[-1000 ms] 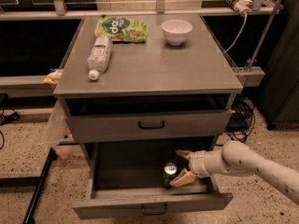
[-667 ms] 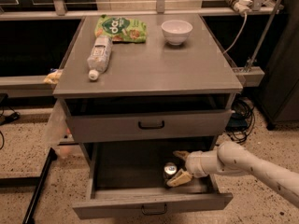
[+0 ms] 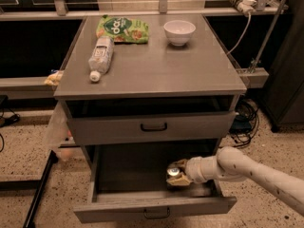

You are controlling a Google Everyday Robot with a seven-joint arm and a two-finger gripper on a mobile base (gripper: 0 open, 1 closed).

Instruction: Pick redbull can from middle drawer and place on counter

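The redbull can (image 3: pixel 173 173), with a shiny silver top, stands upright in the open middle drawer (image 3: pixel 154 212), the lowest one in view, a little right of its centre. My gripper (image 3: pixel 176 174) reaches in from the right on a white arm. Its tan fingers (image 3: pixel 177 165) sit on both sides of the can and are closing on it. The can rests on the drawer floor. The grey counter (image 3: pixel 156 68) is the cabinet top above.
On the counter lie a plastic bottle (image 3: pixel 100 57) on its side, a green snack bag (image 3: pixel 122 28) and a white bowl (image 3: pixel 179 31). The upper drawer (image 3: pixel 153 126) is closed, just above my arm. Cables (image 3: pixel 244 122) lie on the floor to the right.
My gripper has moved left from just right of the can to around it, and its fingers have narrowed toward the can. The can has not moved.
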